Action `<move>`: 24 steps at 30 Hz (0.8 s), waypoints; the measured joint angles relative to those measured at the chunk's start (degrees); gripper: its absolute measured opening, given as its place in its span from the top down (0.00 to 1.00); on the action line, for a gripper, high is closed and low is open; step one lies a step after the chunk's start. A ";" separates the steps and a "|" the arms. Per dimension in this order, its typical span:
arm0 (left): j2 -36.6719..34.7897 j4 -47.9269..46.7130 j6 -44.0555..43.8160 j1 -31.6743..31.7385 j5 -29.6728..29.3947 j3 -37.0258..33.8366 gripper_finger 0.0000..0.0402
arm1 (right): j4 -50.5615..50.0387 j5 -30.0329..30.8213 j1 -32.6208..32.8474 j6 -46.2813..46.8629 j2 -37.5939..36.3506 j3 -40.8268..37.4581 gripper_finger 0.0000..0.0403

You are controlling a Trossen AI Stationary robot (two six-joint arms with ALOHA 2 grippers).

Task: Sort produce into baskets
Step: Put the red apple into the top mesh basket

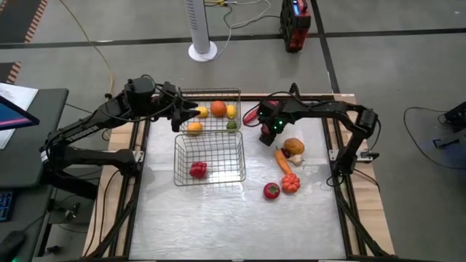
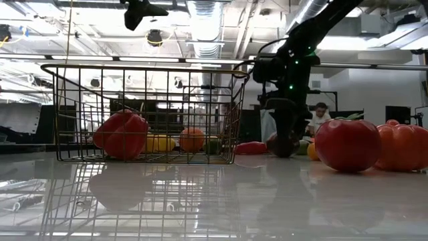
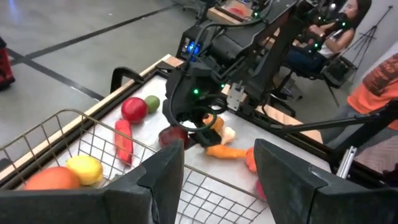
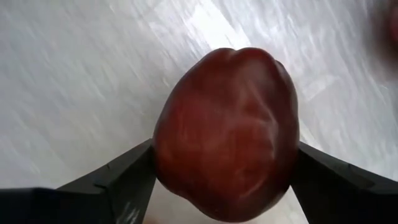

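Observation:
My right gripper (image 1: 268,135) points down at the table, right of the two wire baskets, shut on a dark red apple-like fruit (image 4: 227,130). My left gripper (image 3: 217,168) is open and empty above the left end of the far basket (image 1: 211,93). That basket holds an orange (image 1: 218,108), a lemon (image 1: 231,110) and other pieces. The near basket (image 1: 210,178) holds a red pepper (image 1: 198,170). A carrot (image 1: 282,160), a red tomato (image 1: 271,191), an orange ribbed piece (image 1: 290,183) and a brown piece (image 1: 293,146) lie on the table near my right gripper. My right gripper pinches the dark red fruit by its two opposite sides (image 4: 163,163) between its two fingers (image 4: 124,177). The fingers come from above, pointing down. The fruit is at table level in the low view (image 2: 275,143); whether it rests on the table I cannot tell.
A red chili (image 1: 251,114) lies just far of my right gripper, beside the far basket. The table's wooden edge (image 1: 342,116) runs along the right. A person (image 2: 321,117) sits beyond the table. Bare tabletop lies toward the near edge (image 1: 233,225).

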 joint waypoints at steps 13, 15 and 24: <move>0.07 -0.24 -0.68 -0.02 -0.76 0.00 0.55 | -1.01 -1.72 4.29 1.80 -9.93 7.51 0.13; 0.07 -0.20 -1.00 -0.02 -0.79 0.00 0.55 | 2.73 -2.46 5.89 2.66 -11.30 7.61 0.13; 0.13 2.21 -2.44 -0.02 -6.80 0.00 0.55 | 32.03 -2.72 10.95 8.69 -10.86 7.61 0.14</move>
